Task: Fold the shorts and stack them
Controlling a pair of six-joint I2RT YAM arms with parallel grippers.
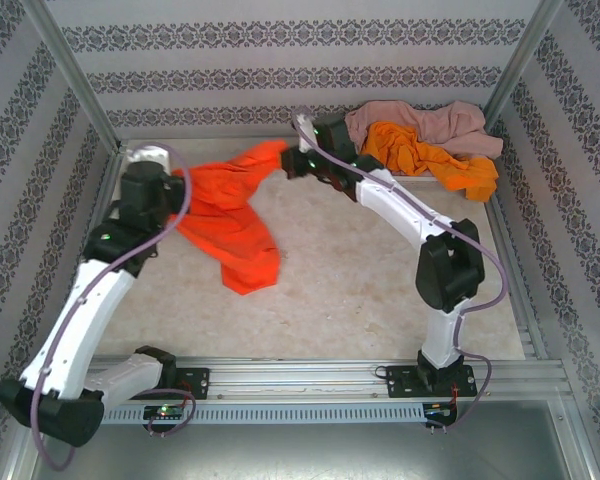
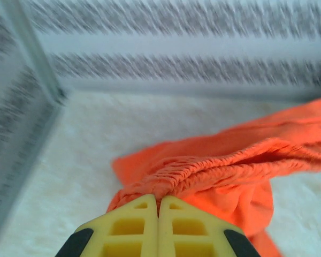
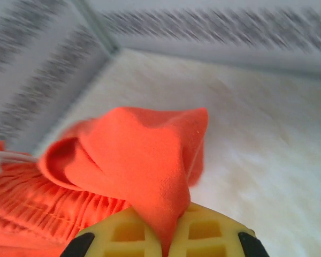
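The left end effector [image 2: 159, 206] is closed on the bunched waist of the orange shorts [image 1: 230, 225], and the right end effector [image 3: 176, 217] is closed on another edge of them. They hang between the two, left of the middle in the top view, over the desk [image 1: 380, 290]. The other orange shorts [image 1: 430, 160] and the pink shorts [image 1: 420, 120] lie heaped in the upper right corner.

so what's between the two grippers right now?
One orange shorts, stretched from the left gripper to the right gripper, both shut on it. Clear in the top view.
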